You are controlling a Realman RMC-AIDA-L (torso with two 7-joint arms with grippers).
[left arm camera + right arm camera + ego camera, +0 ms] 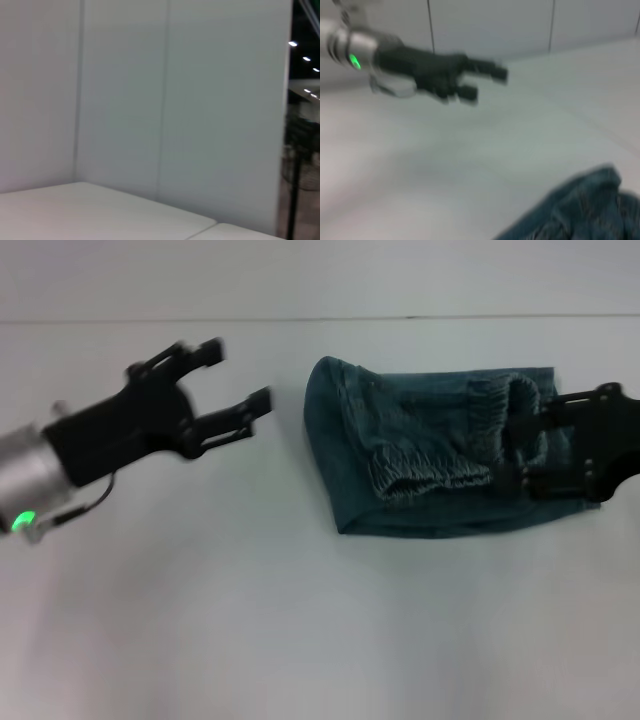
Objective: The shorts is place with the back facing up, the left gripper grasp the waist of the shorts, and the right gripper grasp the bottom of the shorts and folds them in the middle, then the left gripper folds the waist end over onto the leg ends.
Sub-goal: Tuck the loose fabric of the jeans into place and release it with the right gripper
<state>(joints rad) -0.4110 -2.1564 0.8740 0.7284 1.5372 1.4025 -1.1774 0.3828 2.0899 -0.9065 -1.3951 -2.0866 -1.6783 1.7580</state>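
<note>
The blue-green denim shorts [420, 512] lie folded in a compact bundle at the centre-right of the white table [250, 620]. Their puckered elastic waist [430, 476] curls across the top of the bundle. The bottom of the shorts and the leg ends cannot be made out. My left gripper [240, 375] hangs open to the left of the shorts, a clear gap away, holding nothing. My right gripper [530, 445] is over the bundle's right end, its fingers partly open in the air above the fabric there. The right wrist view shows a corner of the shorts [580, 210] and the left gripper [487, 84] farther off.
Bare white table surrounds the bundle, with its back edge [300, 319] against a pale wall. The left wrist view shows wall panels [125, 100], a strip of table [75, 210] and, at the right edge, the dark room beyond with its ceiling lights.
</note>
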